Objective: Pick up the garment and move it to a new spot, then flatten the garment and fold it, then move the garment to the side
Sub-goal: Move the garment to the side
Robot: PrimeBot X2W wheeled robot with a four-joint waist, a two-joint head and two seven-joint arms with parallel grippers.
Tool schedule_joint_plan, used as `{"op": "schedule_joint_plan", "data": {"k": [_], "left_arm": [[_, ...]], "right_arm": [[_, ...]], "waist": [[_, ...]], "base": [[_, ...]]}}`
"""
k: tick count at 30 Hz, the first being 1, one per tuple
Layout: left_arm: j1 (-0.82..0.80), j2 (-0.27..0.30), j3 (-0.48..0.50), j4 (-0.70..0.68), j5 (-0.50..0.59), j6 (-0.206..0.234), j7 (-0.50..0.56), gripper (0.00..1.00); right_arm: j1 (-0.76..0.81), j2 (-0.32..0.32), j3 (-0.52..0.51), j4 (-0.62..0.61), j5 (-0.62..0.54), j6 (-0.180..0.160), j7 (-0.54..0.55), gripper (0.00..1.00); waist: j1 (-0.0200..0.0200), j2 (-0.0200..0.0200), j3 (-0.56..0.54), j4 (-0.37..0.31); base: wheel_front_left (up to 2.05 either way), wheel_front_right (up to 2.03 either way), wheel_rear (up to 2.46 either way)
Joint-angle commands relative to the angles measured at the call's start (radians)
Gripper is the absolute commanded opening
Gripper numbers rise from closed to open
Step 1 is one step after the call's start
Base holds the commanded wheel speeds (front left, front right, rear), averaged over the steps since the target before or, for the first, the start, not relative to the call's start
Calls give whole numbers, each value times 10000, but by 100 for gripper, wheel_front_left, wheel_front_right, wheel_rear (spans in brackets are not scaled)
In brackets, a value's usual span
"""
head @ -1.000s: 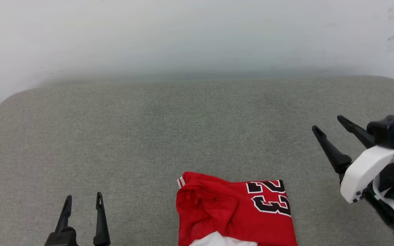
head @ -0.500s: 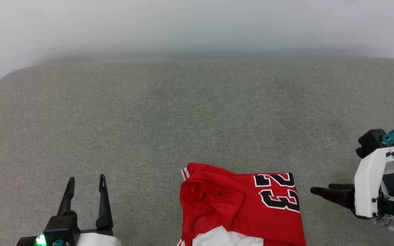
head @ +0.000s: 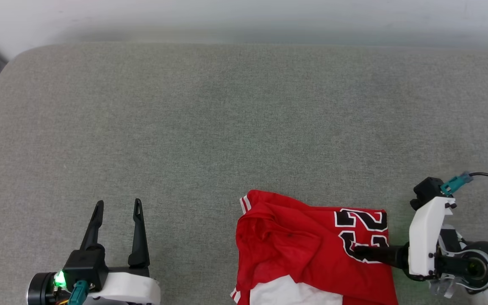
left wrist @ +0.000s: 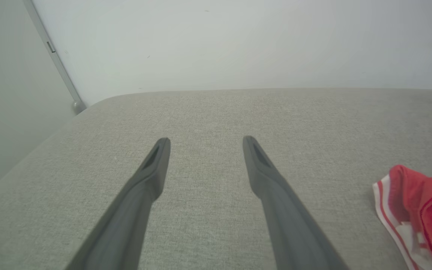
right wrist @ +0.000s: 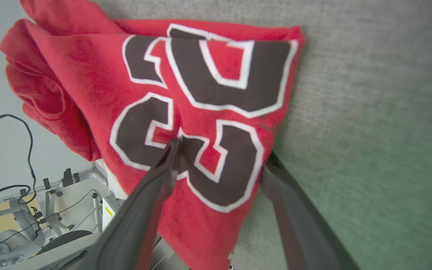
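The garment [head: 303, 250], a red soft-fabric T-shirt with a black, white-edged number printed on it, lies at the near edge of the grey woven cushion [head: 184, 127], right of its middle. It is doubled over on itself, with a white sleeve peeking out at the front.

At the cushion's near left corner the left gripper [head: 118, 202] hovers over bare fabric. Its two long dark fingers are spread wide with nothing between them, and it sits well apart from the shirt. I'd guess it is parked there to keep out of the way. The shirt's left side is rumpled and bunched, with striped trim showing at its far left corner. Its right side is flatter, with the number facing up.

The right gripper [right wrist: 222, 149] comes in from the cushion's right side, turned on edge. Its jaws are apart and straddle the shirt's right border. One finger lies on the number, the other sits at the cloth's edge, perhaps tucked beneath it. That looks like the set-up for pinching through the layers, but it has not closed yet.
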Motion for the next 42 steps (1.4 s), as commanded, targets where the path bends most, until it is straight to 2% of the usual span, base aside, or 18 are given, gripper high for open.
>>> {"op": "schedule_joint_plan", "data": {"k": [1,7,8,9,10,15,21,26,32,37,42], "left_arm": [[-94,-11,10,21,8,6,-21,100],[-157,-11,9,73,-21,-32,-21,100],[-168,-11,2,84,-32,-26,-21,100],[-189,-11,-17,92,-41,-16,-21,100],[-239,-11,-105,133,-45,15,-21,100],[-47,-11,-89,130,-30,83,-21,100],[247,-10,-34,36,-101,232,-21,100],[382,-10,24,-126,-176,322,-21,100],[251,-11,124,-250,-220,399,-21,100],[-15,-8,216,-327,-75,304,-21,100],[-383,28,347,-413,139,75,-21,100]], "right_arm": [[137,294,168,319,-56,-14,-123,100],[456,603,977,938,-283,-19,-218,100],[454,609,1061,981,-316,-21,-312,53],[419,594,1105,999,-360,-21,-469,31],[162,406,1226,899,-362,-19,-908,0],[-284,-75,1182,401,-107,-16,-1494,0],[-600,-1016,1586,-782,-120,-10,-1922,0],[-1080,-2018,2112,-2003,-451,-10,-2003,0],[-2014,-3084,2583,-2821,-1021,-10,-2165,0],[-2810,-3687,2772,-2692,-1667,-11,-2780,0],[-3503,-4312,2801,-1875,-2230,-11,-3536,0]], "waist": [[0,0,93,70],[0,0,203,112],[0,0,211,103],[0,0,218,96],[0,0,163,91],[0,0,-147,32],[0,0,-534,-376],[0,0,-590,-1167],[0,0,-221,-2366],[0,0,261,-3139],[0,0,896,-3482]], "base": [[0,0,0],[0,0,0],[0,0,0],[0,0,0],[0,0,0],[0,0,0],[0,0,0],[0,0,0],[0,0,0],[0,0,0],[0,0,0]]}}
